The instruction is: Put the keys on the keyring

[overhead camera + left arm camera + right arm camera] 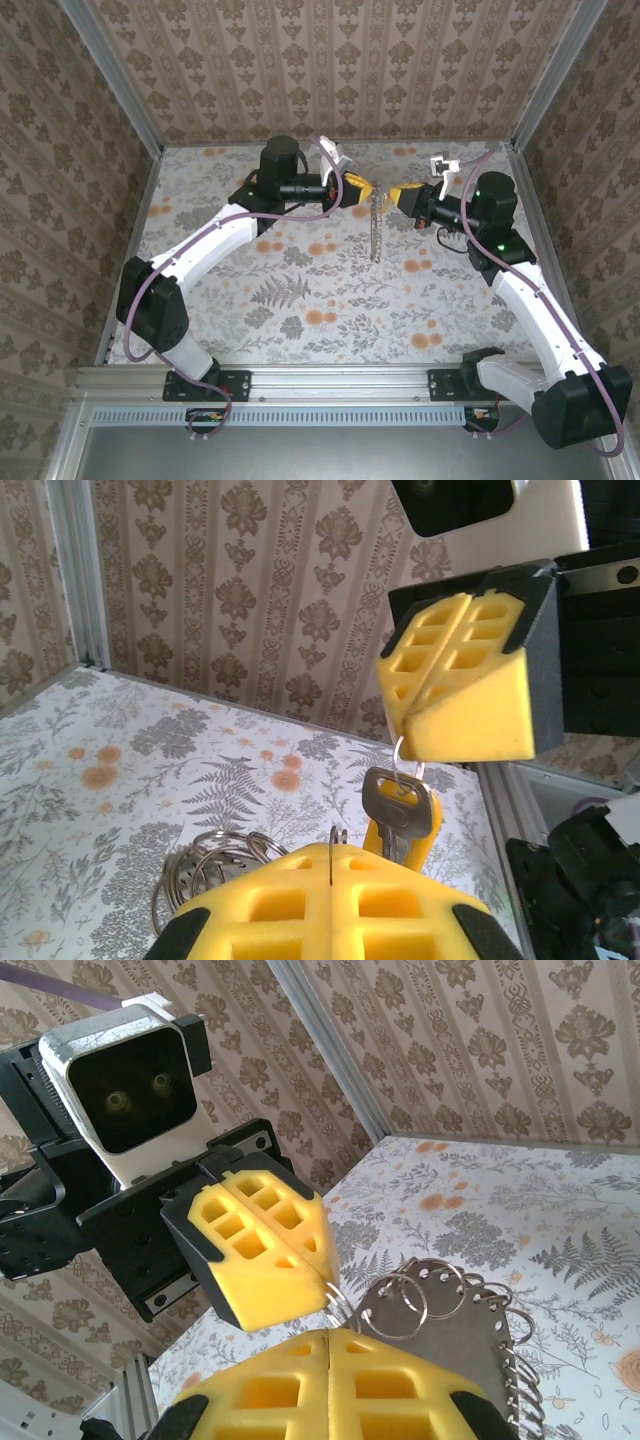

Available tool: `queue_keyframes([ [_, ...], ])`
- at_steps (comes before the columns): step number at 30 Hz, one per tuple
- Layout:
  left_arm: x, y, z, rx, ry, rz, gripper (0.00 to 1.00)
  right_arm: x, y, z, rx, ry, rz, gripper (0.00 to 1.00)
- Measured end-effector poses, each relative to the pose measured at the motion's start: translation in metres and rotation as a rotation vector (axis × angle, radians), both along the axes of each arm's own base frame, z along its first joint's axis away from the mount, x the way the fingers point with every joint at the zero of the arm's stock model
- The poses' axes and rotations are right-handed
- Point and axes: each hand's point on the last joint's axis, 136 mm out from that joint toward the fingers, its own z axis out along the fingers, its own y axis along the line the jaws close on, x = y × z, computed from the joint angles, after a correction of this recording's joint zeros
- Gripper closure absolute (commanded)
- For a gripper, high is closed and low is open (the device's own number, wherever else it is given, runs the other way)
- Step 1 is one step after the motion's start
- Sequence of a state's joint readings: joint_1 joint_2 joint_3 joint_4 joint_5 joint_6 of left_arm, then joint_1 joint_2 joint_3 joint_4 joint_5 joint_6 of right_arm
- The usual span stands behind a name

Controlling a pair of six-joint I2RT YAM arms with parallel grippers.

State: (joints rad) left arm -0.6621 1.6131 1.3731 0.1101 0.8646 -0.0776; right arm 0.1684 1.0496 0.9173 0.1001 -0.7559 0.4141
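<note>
A: Key [398,802]?
B: Grey metal top, yellow-orange cover, lower part hidden. It is hung on the thin wire keyring [403,757], in mid-air between the grippers, above the far middle of the floral table [120,750].
A: Grippers?
B: Left gripper [331,858] is pressed together, with keyring wire seen pinched in its seam. Right gripper [410,705] is pressed together too. The keyring is touched at its tip, but a grip cannot be told.

Yellow end effector pads [470,680], silver-and-yellow key [393,798], grey-orange floral table [300,300], beige damask walls [330,60]
</note>
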Motion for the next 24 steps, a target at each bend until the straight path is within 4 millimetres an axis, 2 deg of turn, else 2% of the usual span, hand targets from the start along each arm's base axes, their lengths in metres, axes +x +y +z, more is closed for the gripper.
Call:
queue_keyframes([
  [9, 0.004, -0.001, 0.002, -0.005, -0.017, 0.027, 1.00, -0.002, 0.012, -0.010, -0.026, 0.015, 0.021, 1.00],
  [16, 0.004, -0.002, 0.002, -0.005, -0.016, 0.025, 1.00, 0.003, 0.013, -0.016, -0.039, 0.029, 0.005, 1.00],
  [24, -0.001, -0.004, 0.002, -0.005, -0.015, 0.012, 1.00, 0.008, 0.011, -0.011, -0.045, 0.012, -0.026, 1.00],
])
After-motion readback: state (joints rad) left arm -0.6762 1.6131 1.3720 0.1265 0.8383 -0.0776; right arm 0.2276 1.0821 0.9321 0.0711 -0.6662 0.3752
